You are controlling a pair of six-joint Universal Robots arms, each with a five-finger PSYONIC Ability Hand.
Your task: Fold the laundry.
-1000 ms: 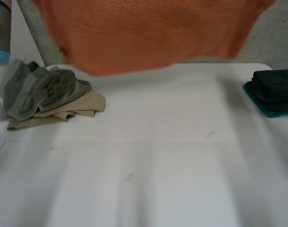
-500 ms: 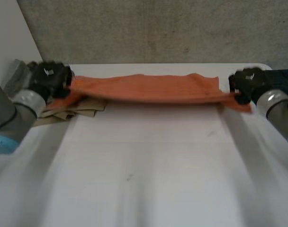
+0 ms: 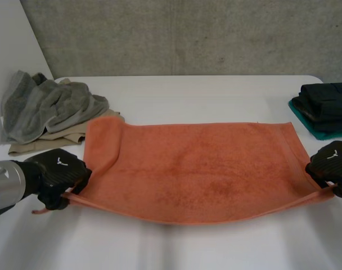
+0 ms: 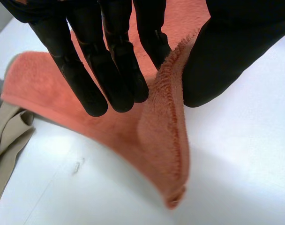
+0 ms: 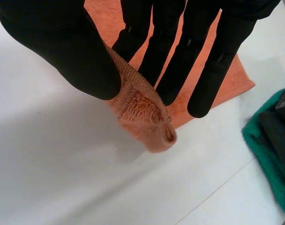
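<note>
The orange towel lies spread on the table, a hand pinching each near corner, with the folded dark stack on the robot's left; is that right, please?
Not quite: the head view shows the folded dark stack on the robot's right. The rest holds: the orange towel lies spread, the left hand and right hand each pinching a near corner.

the head view looks down from behind over the whole table (image 3: 216,95), while the wrist views sit close along the left hand (image 4: 105,56) and right hand (image 5: 159,42), sharing the towel's (image 3: 199,169) near corners with it.
</note>
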